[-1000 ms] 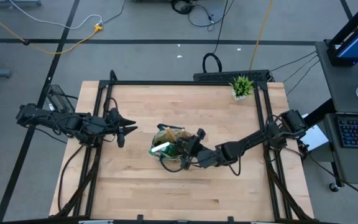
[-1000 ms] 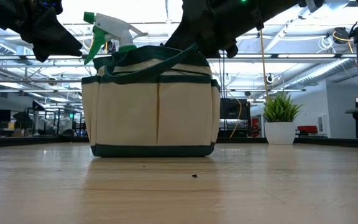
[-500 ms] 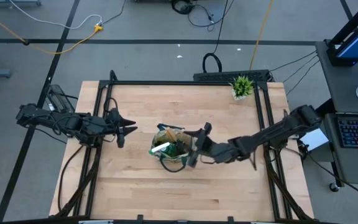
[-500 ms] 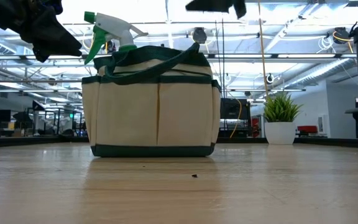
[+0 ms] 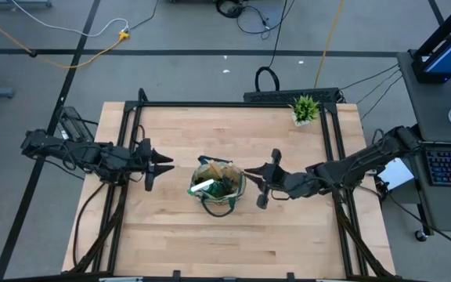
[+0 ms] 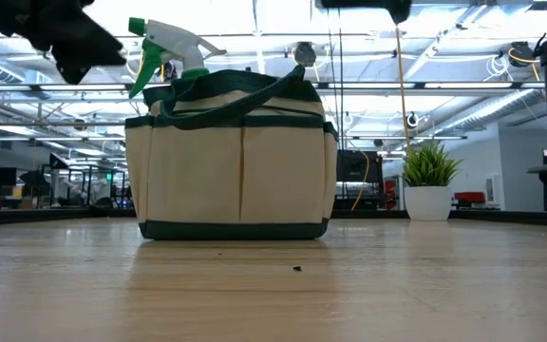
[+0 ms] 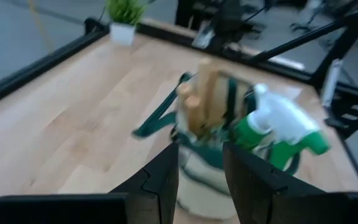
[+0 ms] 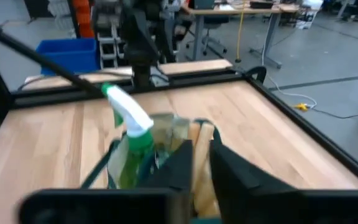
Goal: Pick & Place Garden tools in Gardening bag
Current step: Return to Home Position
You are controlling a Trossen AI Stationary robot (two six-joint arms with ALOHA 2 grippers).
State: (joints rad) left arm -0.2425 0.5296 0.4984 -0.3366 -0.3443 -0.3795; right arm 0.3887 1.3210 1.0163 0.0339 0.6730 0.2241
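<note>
The gardening bag [image 5: 219, 188] stands on the counter between both arms, tool handles upright. The right gripper [image 5: 250, 171], jaws narrowly parted and empty, is nearer than the left gripper [image 5: 167, 164], jaws spread.

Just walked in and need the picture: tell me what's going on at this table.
The bag stands mid-table with a spray bottle and wooden-handled tools sticking out. The right gripper hovers beside it, fingers nearly closed and empty. The left gripper hangs on the other side, open. Packing looks finished.
</note>
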